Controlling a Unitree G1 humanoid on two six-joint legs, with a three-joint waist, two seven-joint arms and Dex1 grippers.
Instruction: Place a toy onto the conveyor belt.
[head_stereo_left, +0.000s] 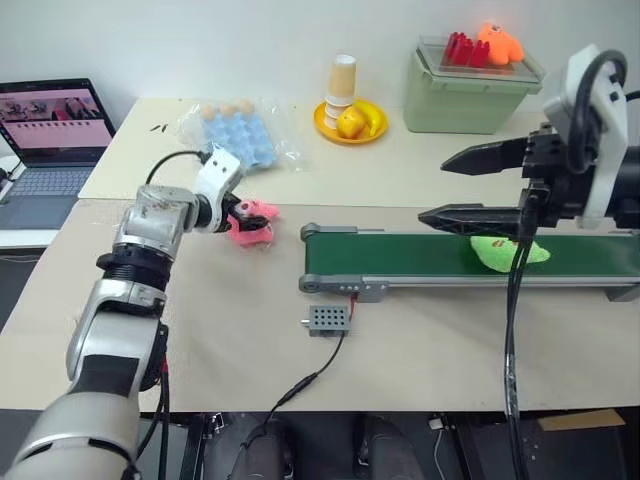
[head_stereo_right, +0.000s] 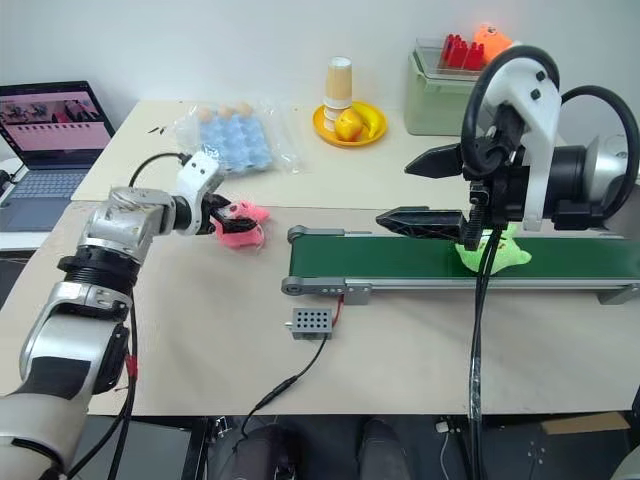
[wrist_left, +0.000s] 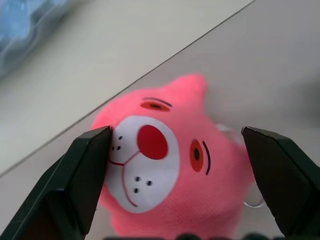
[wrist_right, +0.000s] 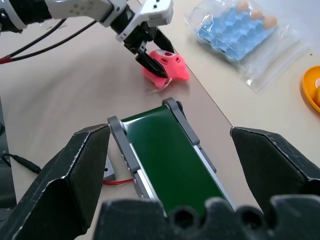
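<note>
Left gripper (head_stereo_left: 240, 214): fingers spread wide either side of the pink plush toy (head_stereo_left: 252, 222) on the desk (head_stereo_left: 230, 330).
Right gripper (head_stereo_left: 455, 187): fingers open, above the conveyor belt (head_stereo_left: 400, 255).

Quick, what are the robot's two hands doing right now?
Left gripper: jaws open around the pink plush toy, not closed on it.
Right gripper: jaws open, holding nothing, above the conveyor belt.

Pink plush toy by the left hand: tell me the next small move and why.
Probably close the left hand on the pink plush toy. Its black fingers stand open on either side of the toy's face, which lies on the table short of the conveyor belt. A grip should come before any lift toward the belt.
</note>
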